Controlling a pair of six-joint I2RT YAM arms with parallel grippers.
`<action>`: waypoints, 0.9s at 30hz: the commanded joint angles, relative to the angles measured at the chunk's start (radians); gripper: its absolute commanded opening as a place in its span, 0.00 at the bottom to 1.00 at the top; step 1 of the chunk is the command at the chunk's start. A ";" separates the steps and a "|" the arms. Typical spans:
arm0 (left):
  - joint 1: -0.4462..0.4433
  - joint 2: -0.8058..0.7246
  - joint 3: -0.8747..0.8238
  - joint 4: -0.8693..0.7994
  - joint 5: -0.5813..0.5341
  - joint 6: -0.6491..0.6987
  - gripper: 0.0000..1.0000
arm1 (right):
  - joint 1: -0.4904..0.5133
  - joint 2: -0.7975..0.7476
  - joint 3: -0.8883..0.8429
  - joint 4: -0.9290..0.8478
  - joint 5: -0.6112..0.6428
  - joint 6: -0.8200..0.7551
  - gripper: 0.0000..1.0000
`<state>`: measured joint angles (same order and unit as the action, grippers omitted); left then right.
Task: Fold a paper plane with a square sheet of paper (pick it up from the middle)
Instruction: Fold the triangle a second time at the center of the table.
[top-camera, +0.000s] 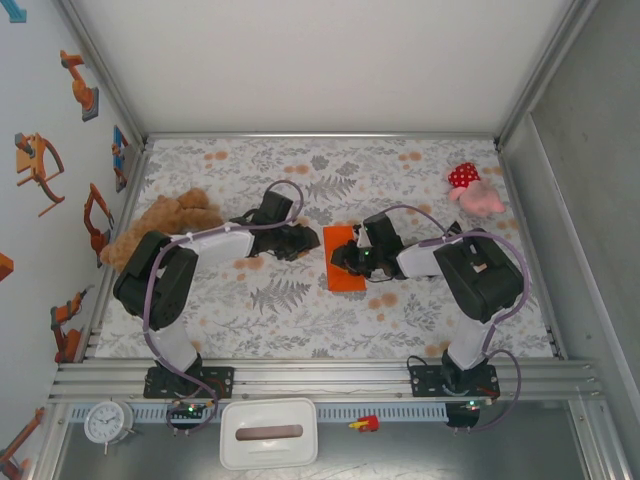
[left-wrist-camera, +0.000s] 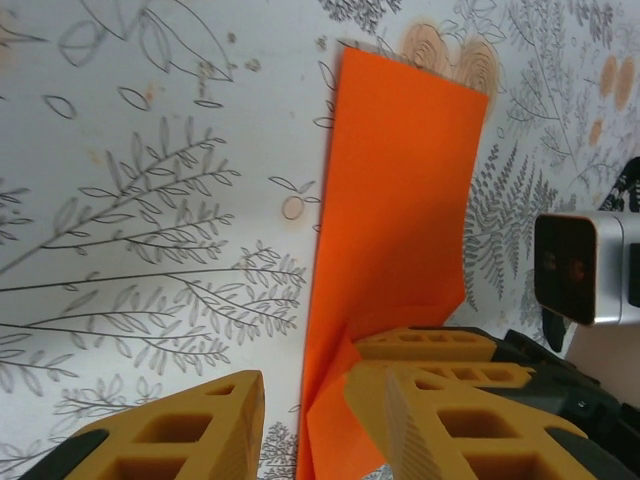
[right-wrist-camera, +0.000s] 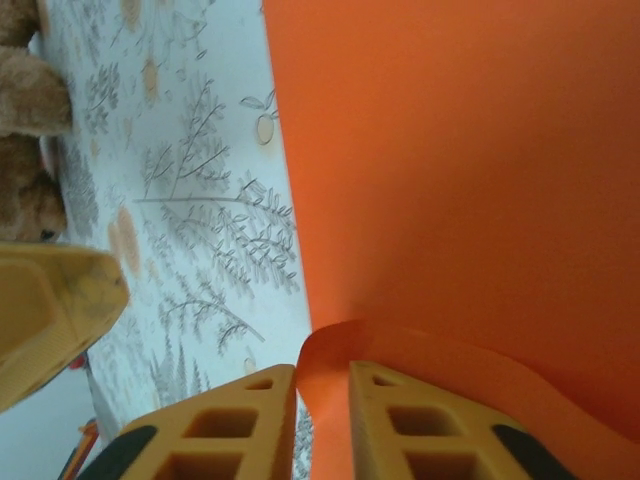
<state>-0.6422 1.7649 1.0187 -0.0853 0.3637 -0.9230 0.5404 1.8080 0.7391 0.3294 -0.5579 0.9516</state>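
The thin bright orange sheet of paper (top-camera: 346, 281), now a narrow rectangle, lies flat on the floral-patterned tabletop (top-camera: 300, 320), about midway between its left and right edges, where both arms reach it. The right hand (right-wrist-camera: 320, 368) is nearly closed around an edge of the sheet that curls up between its fingers, likely to lift a flap for folding. Whether it truly pinches the paper, I cannot tell. The left hand (left-wrist-camera: 302, 375) stands partly open at the sheet's left side, with nothing in its gap, probably placed to steady the paper or press the fold.
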 joint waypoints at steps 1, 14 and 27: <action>-0.021 -0.002 -0.013 0.050 0.020 -0.036 0.37 | 0.004 0.034 -0.041 -0.075 0.083 -0.031 0.18; -0.058 0.023 -0.025 0.082 0.020 -0.055 0.25 | 0.004 0.052 -0.035 -0.097 0.085 -0.040 0.10; -0.096 0.093 0.046 0.028 0.011 -0.018 0.09 | 0.004 0.070 -0.023 -0.129 0.090 -0.040 0.00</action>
<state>-0.7292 1.8423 1.0222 -0.0235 0.3786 -0.9646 0.5400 1.8164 0.7349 0.3264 -0.5381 0.9379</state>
